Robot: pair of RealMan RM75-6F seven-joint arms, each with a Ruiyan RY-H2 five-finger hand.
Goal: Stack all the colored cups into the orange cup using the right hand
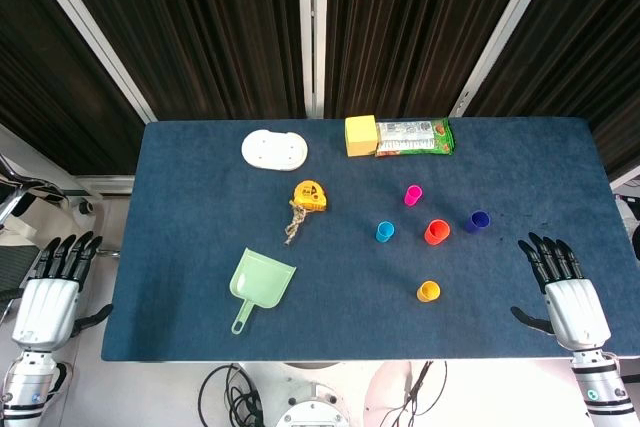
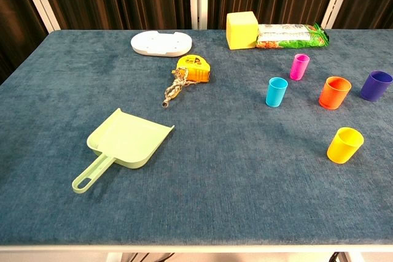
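- Nothing is stacked yet: the orange cup point(image 2: 334, 92) is seen standing empty on the table's point(image 2: 202, 200) right side.
- Pink cup point(image 2: 299, 66), blue cup point(image 2: 276, 91), purple cup point(image 2: 375, 85) and yellow cup point(image 2: 344, 145) are left apart around it.
- The right hand point(image 1: 563, 287) is held empty at the table edge, fingers spread; the left hand point(image 1: 55, 285) likewise.

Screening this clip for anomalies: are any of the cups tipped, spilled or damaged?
Nothing stands out. The orange cup, yellow cup, blue cup, pink cup and purple cup all stand upright, apart from one another, none nested yet.
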